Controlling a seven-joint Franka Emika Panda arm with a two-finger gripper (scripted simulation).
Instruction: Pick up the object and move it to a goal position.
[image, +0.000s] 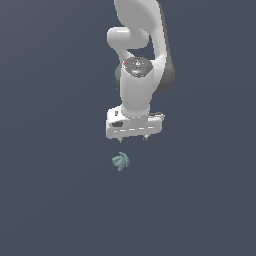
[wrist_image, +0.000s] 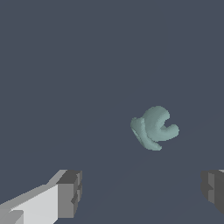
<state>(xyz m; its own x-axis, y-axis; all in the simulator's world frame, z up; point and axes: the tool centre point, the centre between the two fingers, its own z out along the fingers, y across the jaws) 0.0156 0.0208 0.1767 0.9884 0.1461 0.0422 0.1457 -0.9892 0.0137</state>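
Plain dark slate-blue ground (image: 55, 200), uniform throughout

Gripper (wrist_image: 140, 192) jaws stand wide apart, with nothing between the fingertips (wrist_image: 70, 192). The object (wrist_image: 154, 128), pale teal and lobed, lies on the plain grey surface (wrist_image: 65, 65), clear of both fingers.

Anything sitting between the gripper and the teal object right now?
Nothing: both views show only bare dark surface between the open gripper and the teal object.
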